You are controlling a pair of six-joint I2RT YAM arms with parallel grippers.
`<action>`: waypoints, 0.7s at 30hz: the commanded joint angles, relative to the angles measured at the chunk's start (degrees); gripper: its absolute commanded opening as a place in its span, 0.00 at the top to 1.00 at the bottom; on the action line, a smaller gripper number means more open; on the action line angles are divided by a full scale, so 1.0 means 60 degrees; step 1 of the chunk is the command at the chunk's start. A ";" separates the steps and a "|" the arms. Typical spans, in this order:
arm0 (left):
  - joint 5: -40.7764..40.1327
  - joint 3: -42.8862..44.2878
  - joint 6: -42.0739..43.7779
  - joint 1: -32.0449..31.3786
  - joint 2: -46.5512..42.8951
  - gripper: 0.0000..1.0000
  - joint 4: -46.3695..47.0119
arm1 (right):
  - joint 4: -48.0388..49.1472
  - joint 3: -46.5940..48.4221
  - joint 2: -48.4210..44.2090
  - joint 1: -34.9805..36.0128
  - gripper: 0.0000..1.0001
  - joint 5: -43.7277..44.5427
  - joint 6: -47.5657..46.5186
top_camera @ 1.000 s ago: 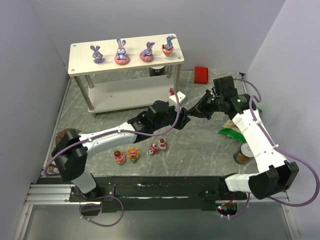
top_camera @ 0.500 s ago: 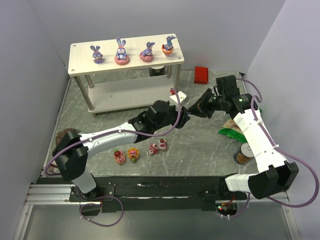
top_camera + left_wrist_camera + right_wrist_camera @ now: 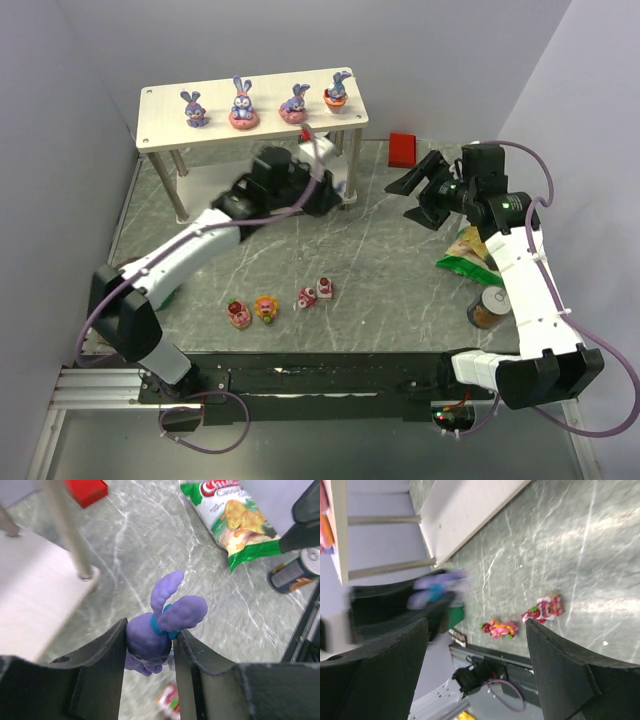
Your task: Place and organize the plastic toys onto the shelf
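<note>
The left claw, clenched on the purple bunny beside the shelf, could drop it or topple the standing bunnies there, while the right claw hangs released.

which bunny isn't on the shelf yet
The purple bunny clamped in the left end effector. The other four bunnies stand in a row on top of the shelf.
</note>
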 commanded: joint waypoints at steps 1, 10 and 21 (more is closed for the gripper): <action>0.2855 0.1335 0.0793 0.1614 -0.1166 0.99 -0.1682 | 0.0231 0.0338 -0.0047 -0.0327 0.15 0.0202 -0.0436; 0.5446 0.2378 0.1761 0.4514 -0.2251 0.99 -0.3764 | 0.0553 0.0352 0.0437 -0.0489 0.16 -0.0325 -0.0436; 0.7162 0.3140 0.1747 0.8558 -0.2164 0.99 -0.4191 | 0.0422 0.0937 0.1212 -0.0503 0.17 -0.0559 -0.0626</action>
